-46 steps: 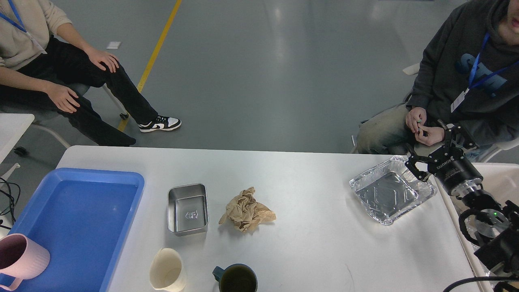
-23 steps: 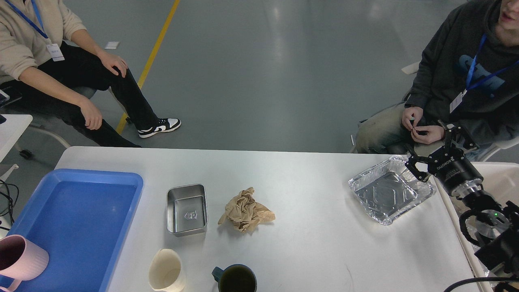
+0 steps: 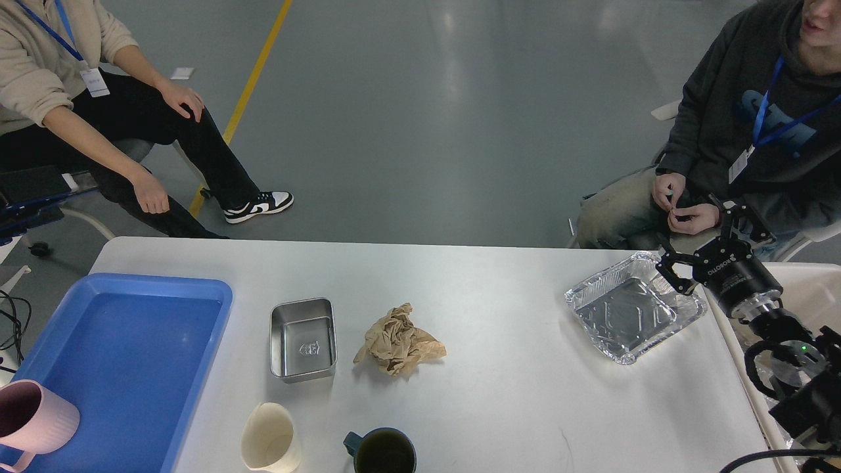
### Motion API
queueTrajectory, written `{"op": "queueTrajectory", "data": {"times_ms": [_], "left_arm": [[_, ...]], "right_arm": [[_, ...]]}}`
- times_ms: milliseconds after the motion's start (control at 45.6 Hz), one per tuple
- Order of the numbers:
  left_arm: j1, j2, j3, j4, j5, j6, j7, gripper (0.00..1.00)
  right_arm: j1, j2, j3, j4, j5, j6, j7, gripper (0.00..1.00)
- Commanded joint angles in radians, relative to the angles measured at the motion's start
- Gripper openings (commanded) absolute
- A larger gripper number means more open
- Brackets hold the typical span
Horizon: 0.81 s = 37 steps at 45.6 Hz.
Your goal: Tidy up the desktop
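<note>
Desktop (image 3: 512, 401) w/ clutter, R gripper (image 3: 698, 244) at foil tray's far-right corner.
White desktop fills lower view. R gripper's fingers spread apart, one finger over foil tray (image 3: 634, 307) rim, can't tell if touching; L gripper partly in view at left edge. Blue tray (image 3: 141, 289) at left edge w/ pink mug (image 3: 33, 420) at its near-left corner. Steel tin (image 3: 303, 338) just beside crumpled brown paper (image 3: 398, 340), center. Cream cup (image 3: 269, 439) & dark mug (image 3: 382, 452) at near edge.

Lab: taped grey floor (image 3: 420, 98), lanyard-wearing observers (image 3: 762, 125).
</note>
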Motion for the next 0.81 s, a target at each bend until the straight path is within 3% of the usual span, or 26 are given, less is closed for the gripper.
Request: {"op": "queueTrajectory", "data": {"times_ms": [0, 175, 307, 438, 657, 789], "left_arm": [[-0.028, -0.002, 0.009, 0.0, 0.004, -0.011, -0.006, 0.79], [-0.031, -0.01, 0.02, -0.001, 0.004, -0.041, -0.092, 0.79], [-0.085, 0.002, 0.026, 0.002, 0.005, -0.075, -0.084, 0.82], [-0.13, 0.001, 0.021, 0.0, 0.007, -0.066, -0.078, 0.97], [-0.14, 0.084, 0.029, 0.005, 0.005, -0.126, -0.084, 0.96], [-0.147, 0.05, -0.009, 0.009, -0.004, -0.164, -0.103, 0.96]], "right_arm": [[0.001, 0.003, 0.0, 0.0, 0.001, 0.004, 0.0, 1.0], [0.001, 0.002, 0.0, 0.017, 0.001, 0.016, 0.0, 1.0], [-0.007, -0.004, 0.002, 0.054, 0.001, 0.016, 0.0, 1.0], [-0.013, -0.004, 0.002, 0.06, 0.001, 0.016, 0.0, 1.0], [-0.019, -0.004, 0.0, 0.072, 0.001, 0.018, 0.0, 1.0], [-0.035, -0.007, 0.002, 0.097, 0.001, 0.024, 0.0, 1.0]]}}
